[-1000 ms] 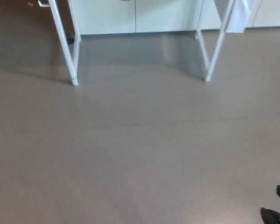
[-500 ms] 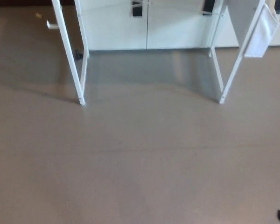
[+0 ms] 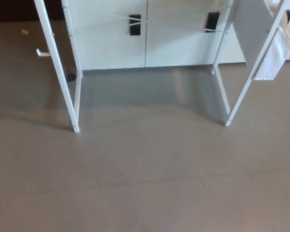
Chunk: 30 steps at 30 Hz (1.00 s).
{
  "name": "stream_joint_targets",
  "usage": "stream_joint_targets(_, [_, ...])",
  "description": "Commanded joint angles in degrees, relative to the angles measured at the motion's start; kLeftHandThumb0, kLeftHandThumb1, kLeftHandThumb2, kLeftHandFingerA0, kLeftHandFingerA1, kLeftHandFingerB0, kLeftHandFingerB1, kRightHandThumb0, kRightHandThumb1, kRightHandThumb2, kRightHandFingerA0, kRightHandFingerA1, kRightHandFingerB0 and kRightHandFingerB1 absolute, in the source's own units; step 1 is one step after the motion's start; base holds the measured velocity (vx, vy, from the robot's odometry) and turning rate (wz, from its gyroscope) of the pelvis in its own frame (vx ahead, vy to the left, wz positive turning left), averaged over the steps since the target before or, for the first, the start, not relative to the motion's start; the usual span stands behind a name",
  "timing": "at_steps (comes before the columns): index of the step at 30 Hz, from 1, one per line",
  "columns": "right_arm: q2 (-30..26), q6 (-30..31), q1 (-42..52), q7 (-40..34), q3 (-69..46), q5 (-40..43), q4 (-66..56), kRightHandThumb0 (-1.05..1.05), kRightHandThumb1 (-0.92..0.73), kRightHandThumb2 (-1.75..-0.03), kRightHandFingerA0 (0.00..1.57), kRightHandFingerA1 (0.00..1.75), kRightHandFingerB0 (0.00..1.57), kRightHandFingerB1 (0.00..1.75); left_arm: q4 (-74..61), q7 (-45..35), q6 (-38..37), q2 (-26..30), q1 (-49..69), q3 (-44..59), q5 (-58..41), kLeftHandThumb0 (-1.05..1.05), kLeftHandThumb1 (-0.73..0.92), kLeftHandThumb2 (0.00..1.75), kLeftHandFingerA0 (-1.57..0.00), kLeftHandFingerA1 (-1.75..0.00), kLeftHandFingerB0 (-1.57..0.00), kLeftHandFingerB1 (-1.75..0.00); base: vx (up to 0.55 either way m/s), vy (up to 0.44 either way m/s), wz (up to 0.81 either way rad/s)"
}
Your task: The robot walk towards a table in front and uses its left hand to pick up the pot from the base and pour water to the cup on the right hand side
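While the camera closes in, the white table legs (image 3: pixel 75 96) sit lower in view than before; neither hand shows, so their state cannot be told; pot and cup unseen.

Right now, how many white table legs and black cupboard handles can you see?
White table legs: 4
Black cupboard handles: 3
Total: 7
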Motion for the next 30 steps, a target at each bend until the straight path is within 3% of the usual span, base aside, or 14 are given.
stream_joint_targets(1, [-0.3, -1.9, 0.9, 0.2, -0.7, 1.1, 0.0, -0.53, -0.56, -0.74, 0.16, 0.44, 0.06, 0.33, -2.7, 0.7, 1.0, 0.3, 1.0, -0.5, -0.2, -0.12, 0.61, 0.58, -0.5, -0.37, -0.3, -0.33, 0.22, 0.158, 0.05])
stream_joint_targets(2, [-0.3, -2.1, 1.1, 0.5, -0.8, 1.2, 0.2, -0.53, -0.56, -0.73, 0.19, 0.45, 0.07, 0.32, -2.1, 0.4, 0.5, 0.5, 0.9, -0.8, 0.2, -0.11, 0.45, 0.87, -0.38, -0.56, -0.16, -0.47, 0.26, 0.123, -0.02])
stream_joint_targets(3, [-0.3, -2.0, 1.3, 0.7, -0.9, 1.2, 0.1, -0.47, -0.66, -0.62, 0.22, 0.39, 0.07, 0.26, -2.0, 0.0, 0.2, 0.5, 1.0, -1.0, 0.2, -0.1, 0.46, 0.88, -0.37, -0.56, -0.16, -0.47, 0.27, 0.094, 0.02])
stream_joint_targets(4, [-0.4, -2.6, 1.5, 0.9, -0.8, 1.0, 0.5, -0.55, -0.56, -0.74, 0.21, 0.46, 0.07, 0.32, -1.9, 0.1, 0.0, 0.7, 1.2, -1.2, 0.5, -0.11, 0.48, 0.89, -0.38, -0.56, -0.15, -0.47, 0.22, 0.051, 0.05])
stream_joint_targets(5, [-0.4, -2.8, 1.5, 0.9, -0.8, 1.0, 0.7, -0.55, -0.56, -0.74, 0.21, 0.46, 0.07, 0.32, -1.8, 0.2, -0.1, 0.7, 1.2, -1.3, 0.6, -0.11, 0.48, 0.89, -0.38, -0.56, -0.15, -0.47, 0.25, 0.019, 0.03])
stream_joint_targets(6, [-0.2, -3.1, 1.8, 0.9, -0.7, 0.9, 0.9, -0.49, -0.66, -0.62, 0.25, 0.4, 0.07, 0.26, -1.7, 0.1, -0.4, 1.2, 1.5, -1.7, 1.0, -0.12, 0.48, 0.89, -0.37, -0.56, -0.15, -0.46, 0.27, -0.01, 0.12])
stream_joint_targets(9, [0.2, -3.5, 2.7, 0.7, -0.7, 0.9, 1.2, -0.47, -0.66, -0.62, 0.26, 0.41, 0.08, 0.27, -2.4, -0.3, -0.3, 1.2, 2.8, -1.9, 0.9, -0.13, 0.47, 0.88, -0.35, -0.55, -0.13, -0.46, 0.27, -0.047, 0.1])
stream_joint_targets(10, [0.1, -3.5, 3.1, 0.8, -0.7, 0.9, 0.9, -0.54, -0.54, -0.76, 0.2, 0.47, 0.05, 0.34, -4.3, -0.5, -0.4, 0.6, 4.1, -2.6, 1.2, -0.13, 0.45, 0.86, -0.31, -0.54, -0.12, -0.45, 0.2, -0.117, 0.04])
stream_joint_targets(13, [0.0, -3.4, 2.9, 1.3, -0.8, 1.2, 0.6, -0.56, -0.53, -0.77, 0.21, 0.49, 0.05, 0.35, -6.3, 0.0, 0.7, -0.2, 4.7, -3.1, 0.8, -0.13, 0.42, 0.85, -0.34, -0.55, -0.13, -0.46, 0.31, -0.154, 0.18])
stream_joint_targets(14, [-0.5, -4.2, 1.9, 1.2, -0.5, 0.6, 2.3, -0.61, -0.54, -0.79, 0.23, 0.49, 0.06, 0.36, -6.8, 0.2, 1.0, -0.5, 4.7, -3.1, 0.5, -0.14, 0.59, 0.57, -0.42, -0.35, -0.26, -0.32, 0.43, -0.178, -0.77])
stream_joint_targets(19, [-0.2, -5.3, 0.8, 0.9, -0.3, 0.5, 3.9, -0.62, -0.53, -0.8, 0.23, 0.49, 0.05, 0.36, -8.5, 1.2, 2.0, -0.6, 4.6, -2.8, 0.1, -0.13, 0.6, 0.58, -0.43, -0.35, -0.28, -0.32, 0.36, -0.104, 0.17])
stream_joint_targets(20, [-0.3, -5.4, 1.5, 0.7, 0.0, 0.2, 2.7, -0.56, -0.66, -0.62, 0.23, 0.39, 0.08, 0.27, -8.7, 1.1, 2.3, -0.5, 4.7, -2.8, 0.0, -0.11, 0.44, 0.87, -0.37, -0.56, -0.15, -0.47, 0.25, -0.019, -0.01])
stream_joint_targets(30, [-0.3, -4.1, 0.3, 1.3, -0.4, 1.3, 2.9, -0.56, -0.66, -0.62, 0.2, 0.39, 0.08, 0.26, -5.4, 1.7, 1.8, 0.6, 1.9, -1.6, -0.1, -0.12, 0.48, 0.89, -0.37, -0.56, -0.15, -0.47, 0.29, 0.156, -0.19])
